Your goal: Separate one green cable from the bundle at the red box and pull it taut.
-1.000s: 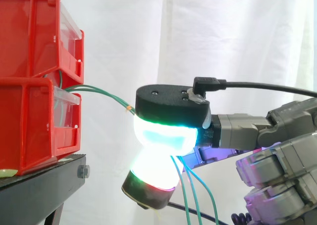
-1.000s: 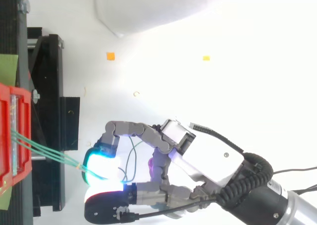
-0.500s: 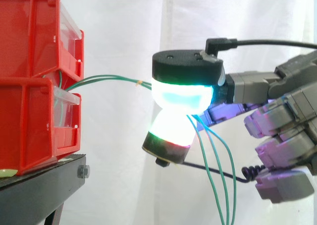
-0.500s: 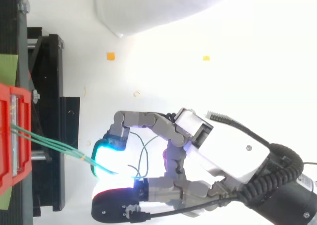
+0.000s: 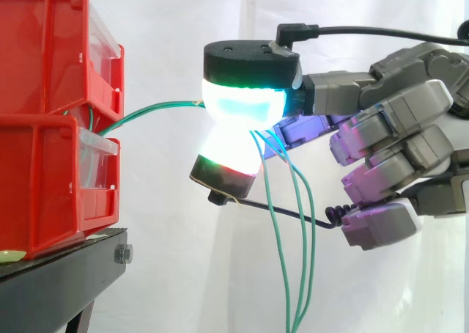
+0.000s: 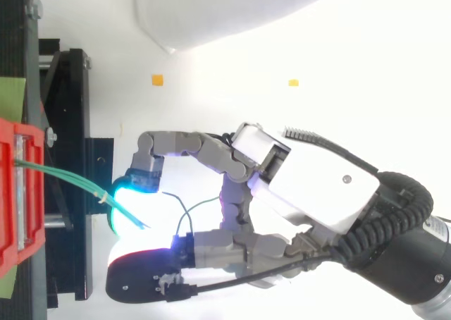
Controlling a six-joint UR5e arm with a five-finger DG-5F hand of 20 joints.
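Two red bins are stacked at the left, the upper [image 5: 44, 47] on the lower [image 5: 44, 179], which is the red box [image 6: 14, 200] in the top view. Green cables [image 5: 150, 108] come out between them and run in a gentle arc to my hand [image 5: 381, 127]. The hand is shut on the green cables, pinching them between two glowing fingertips [image 5: 238, 109] just right of the bins. Behind the pinch, loose green strands [image 5: 297, 223] hang down. From above, the cables [image 6: 67, 180] cross from the box to the fingertips [image 6: 130, 207], with the palm [image 6: 317, 193] to the right.
The bins stand on a black stand [image 5: 58, 282] whose edge [image 6: 70, 122] lies just left of my fingertips. A white curtain hangs behind. On the white floor are a small orange scrap [image 6: 157, 80] and a yellow one [image 6: 293, 82].
My hand has moved left toward the bins, still pinching the green cables. The stretch between bins and fingertips is shorter, and longer strands hang below.
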